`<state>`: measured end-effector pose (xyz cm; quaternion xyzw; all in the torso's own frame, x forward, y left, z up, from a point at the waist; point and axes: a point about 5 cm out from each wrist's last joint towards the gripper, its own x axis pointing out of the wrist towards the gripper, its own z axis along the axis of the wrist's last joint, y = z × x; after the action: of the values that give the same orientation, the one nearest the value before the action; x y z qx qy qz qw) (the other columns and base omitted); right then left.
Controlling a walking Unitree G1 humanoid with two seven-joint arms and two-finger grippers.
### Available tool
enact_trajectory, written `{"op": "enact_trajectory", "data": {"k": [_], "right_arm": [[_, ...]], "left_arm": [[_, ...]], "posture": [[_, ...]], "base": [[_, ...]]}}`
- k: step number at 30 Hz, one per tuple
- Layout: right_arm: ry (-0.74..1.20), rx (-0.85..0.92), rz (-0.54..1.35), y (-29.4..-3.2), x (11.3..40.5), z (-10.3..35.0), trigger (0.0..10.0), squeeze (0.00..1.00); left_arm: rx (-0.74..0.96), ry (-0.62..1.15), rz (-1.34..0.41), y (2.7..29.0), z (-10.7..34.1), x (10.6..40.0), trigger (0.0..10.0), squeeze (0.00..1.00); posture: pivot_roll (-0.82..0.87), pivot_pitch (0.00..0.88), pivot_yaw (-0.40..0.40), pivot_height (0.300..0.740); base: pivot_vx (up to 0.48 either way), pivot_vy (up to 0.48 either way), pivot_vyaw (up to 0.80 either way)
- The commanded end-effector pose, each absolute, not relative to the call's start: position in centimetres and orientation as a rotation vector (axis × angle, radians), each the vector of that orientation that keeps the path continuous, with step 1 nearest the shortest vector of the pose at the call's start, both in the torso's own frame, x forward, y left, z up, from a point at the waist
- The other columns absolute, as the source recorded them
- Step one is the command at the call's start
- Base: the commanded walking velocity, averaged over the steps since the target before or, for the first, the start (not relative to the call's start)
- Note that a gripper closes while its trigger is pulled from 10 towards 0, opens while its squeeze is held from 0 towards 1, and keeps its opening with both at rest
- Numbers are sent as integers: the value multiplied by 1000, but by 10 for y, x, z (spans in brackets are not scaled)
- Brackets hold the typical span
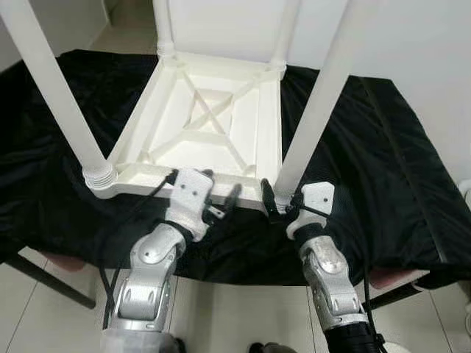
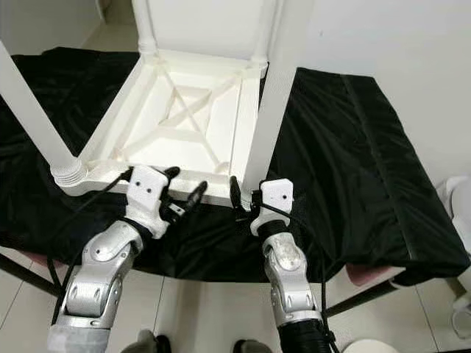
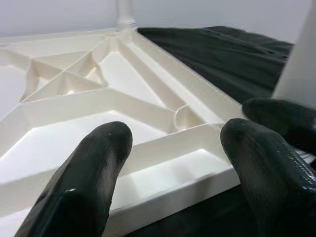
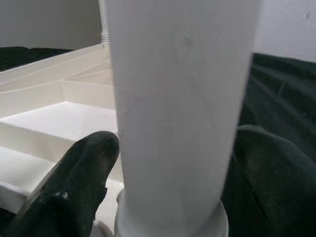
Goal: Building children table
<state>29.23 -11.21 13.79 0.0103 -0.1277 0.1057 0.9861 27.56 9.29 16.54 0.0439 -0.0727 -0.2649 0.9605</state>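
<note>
A white plastic children's table (image 1: 213, 118) lies upside down on a black cloth, its legs pointing up. The near right leg (image 1: 316, 103) stands in its corner socket, and my right gripper (image 1: 282, 200) is shut on its base. In the right wrist view the leg (image 4: 182, 108) stands between the two fingers (image 4: 84, 173), touching both. My left gripper (image 1: 221, 187) is open at the table's near rim, just left of that leg. Its fingers (image 3: 89, 168) straddle the ribbed rim (image 3: 163, 177) without touching it. The near left leg (image 1: 55, 95) stands in its threaded collar.
The black cloth (image 1: 383, 169) covers a low stand whose front edge is just before my arms. Light tiled floor (image 1: 235, 316) lies below. A white wall is to the right, and a white object (image 2: 458, 198) stands at the far right edge.
</note>
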Motion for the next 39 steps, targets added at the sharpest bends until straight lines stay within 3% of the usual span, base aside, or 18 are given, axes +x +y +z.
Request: {"op": "enact_trajectory", "data": {"k": [1,19,39], "right_arm": [[-247,21,195,-115,292,132,10000,0],[-250,60,168,-115,297,120,10000,0],[-268,55,145,-119,302,122,10000,0]], "left_arm": [[30,-144,-518,87,162,276,10000,0],[-21,-127,-442,84,146,285,10000,0],[-8,-155,-436,87,151,293,10000,0]], "posture": [[-95,64,-26,740],[-126,29,3,740],[-120,58,9,740]], "base": [[0,0,0],[0,0,0],[0,0,0]]}}
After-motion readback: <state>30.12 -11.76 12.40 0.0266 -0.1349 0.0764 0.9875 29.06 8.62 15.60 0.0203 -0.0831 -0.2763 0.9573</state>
